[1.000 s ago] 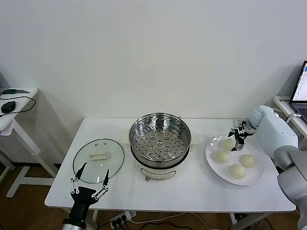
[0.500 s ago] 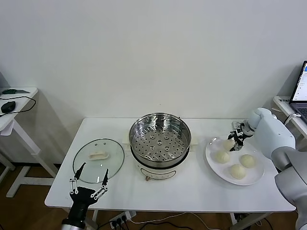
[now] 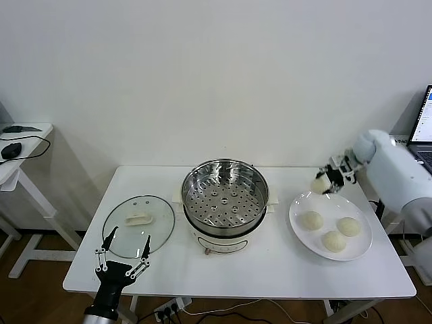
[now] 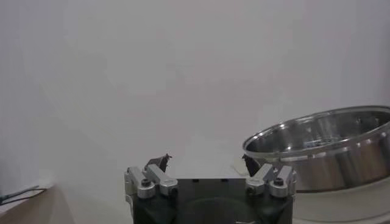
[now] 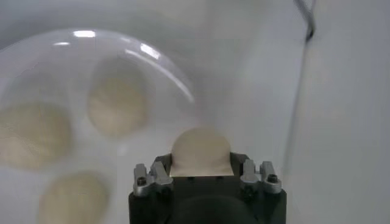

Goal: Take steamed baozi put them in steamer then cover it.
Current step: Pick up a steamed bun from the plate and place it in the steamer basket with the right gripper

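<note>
Count as observed: four small round cream-white dough buns in total, one bun (image 3: 320, 184) held aloft and three buns (image 3: 311, 220) (image 3: 349, 226) (image 3: 334, 240) on one flat white round plate (image 3: 299, 206). One round stainless-steel perforated steamer basket (image 3: 225, 197). One round clear glass lid (image 3: 138, 226) with white handle.

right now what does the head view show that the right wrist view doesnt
Only the head view shows the steamer, the cover lying on the table, and the open left gripper near that cover. Only the right wrist view shows, close up, the bun seated between the jaws. Both show the right gripper shut on the bun above the plate, with three buns left on it.
</note>
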Motion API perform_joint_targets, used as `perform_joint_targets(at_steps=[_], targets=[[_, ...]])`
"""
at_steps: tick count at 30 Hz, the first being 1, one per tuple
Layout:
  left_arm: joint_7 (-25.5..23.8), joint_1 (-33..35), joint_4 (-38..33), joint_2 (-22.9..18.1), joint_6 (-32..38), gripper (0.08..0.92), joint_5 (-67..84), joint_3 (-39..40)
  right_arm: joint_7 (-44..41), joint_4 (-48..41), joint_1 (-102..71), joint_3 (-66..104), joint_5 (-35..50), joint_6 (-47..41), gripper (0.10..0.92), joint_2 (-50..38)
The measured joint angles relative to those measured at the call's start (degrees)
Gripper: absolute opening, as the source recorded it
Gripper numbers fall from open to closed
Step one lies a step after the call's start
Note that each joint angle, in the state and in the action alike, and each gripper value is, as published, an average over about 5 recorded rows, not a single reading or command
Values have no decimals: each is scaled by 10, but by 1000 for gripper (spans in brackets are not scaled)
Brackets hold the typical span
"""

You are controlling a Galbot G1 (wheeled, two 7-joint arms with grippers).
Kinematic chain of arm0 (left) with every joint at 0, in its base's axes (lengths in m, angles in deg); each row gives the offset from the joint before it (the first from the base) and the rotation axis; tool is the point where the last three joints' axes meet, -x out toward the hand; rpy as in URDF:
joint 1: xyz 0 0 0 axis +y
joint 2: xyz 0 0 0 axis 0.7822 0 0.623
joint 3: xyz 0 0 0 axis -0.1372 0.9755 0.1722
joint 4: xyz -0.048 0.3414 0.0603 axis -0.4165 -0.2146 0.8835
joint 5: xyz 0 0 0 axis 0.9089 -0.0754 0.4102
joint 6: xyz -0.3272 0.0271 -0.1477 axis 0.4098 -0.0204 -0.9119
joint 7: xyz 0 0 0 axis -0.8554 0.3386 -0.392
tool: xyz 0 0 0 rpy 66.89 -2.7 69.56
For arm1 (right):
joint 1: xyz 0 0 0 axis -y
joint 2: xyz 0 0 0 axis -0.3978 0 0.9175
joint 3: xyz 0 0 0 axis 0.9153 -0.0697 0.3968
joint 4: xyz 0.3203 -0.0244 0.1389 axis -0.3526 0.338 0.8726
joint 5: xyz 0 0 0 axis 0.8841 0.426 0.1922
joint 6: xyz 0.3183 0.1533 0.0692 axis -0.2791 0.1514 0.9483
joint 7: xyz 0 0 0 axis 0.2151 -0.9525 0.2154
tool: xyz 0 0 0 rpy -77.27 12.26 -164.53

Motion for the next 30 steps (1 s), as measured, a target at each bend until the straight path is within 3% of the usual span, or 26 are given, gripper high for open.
perform_joint_targets(at_steps=[15, 30], targets=[[4, 3, -7, -1, 2, 823, 5, -6, -30, 205, 123, -149, 49, 150, 665, 36], [7, 4, -12, -2, 5, 823, 10, -13, -24, 188, 112, -188, -6, 205, 662, 163]])
